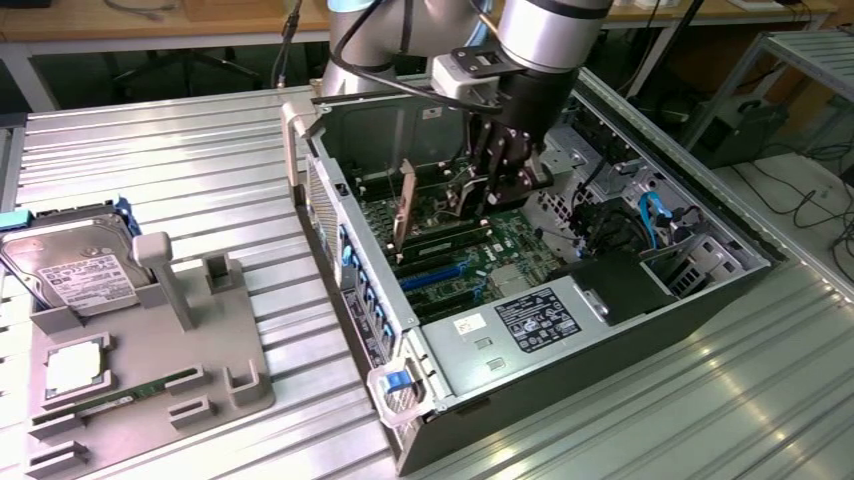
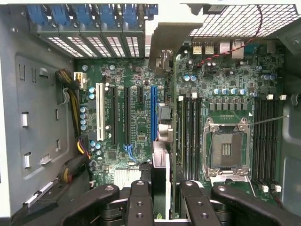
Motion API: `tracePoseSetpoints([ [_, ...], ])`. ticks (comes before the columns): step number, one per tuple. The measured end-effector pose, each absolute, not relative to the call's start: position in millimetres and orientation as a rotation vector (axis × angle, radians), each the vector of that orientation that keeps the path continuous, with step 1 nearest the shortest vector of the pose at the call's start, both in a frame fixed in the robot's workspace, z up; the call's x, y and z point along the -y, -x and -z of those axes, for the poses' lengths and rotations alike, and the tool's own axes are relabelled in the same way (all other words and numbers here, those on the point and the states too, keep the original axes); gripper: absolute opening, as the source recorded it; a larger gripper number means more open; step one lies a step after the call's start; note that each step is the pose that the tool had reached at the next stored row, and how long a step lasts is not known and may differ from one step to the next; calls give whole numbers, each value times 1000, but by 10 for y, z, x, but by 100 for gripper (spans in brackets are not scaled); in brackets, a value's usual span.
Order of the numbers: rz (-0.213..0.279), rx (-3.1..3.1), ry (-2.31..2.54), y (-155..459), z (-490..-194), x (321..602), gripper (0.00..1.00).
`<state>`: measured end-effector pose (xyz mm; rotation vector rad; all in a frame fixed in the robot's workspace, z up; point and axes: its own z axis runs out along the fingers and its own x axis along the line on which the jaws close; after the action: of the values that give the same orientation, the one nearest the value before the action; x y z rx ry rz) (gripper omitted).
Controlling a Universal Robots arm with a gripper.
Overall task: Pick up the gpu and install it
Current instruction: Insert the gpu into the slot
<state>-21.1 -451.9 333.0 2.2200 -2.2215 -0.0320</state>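
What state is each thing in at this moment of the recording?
gpu: held on edge inside the case, over the motherboard slots.
hand: shut on the gpu.
computer case: lying on its side, side panel off.
blue slot: empty.
CPU socket: empty.
hard drive: resting in the grey holder outside the case.
memory stick: lying in the holder.

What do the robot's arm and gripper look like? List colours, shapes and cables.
The arm is a silver-grey cylinder with a light grey box at the wrist; black cables loop alongside it. The gripper is black, and its fingers are chunky black links with round pivot holes.
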Motion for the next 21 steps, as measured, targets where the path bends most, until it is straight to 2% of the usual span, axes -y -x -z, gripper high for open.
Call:
tracePoseSetpoints([
  [3,32,2222,-2220,211,-3308,4519,27],
  [15,26,2265,-2198,385,-2776,4554,27],
  [21,26,2267,-2196,400,-2745,4580,27],
])
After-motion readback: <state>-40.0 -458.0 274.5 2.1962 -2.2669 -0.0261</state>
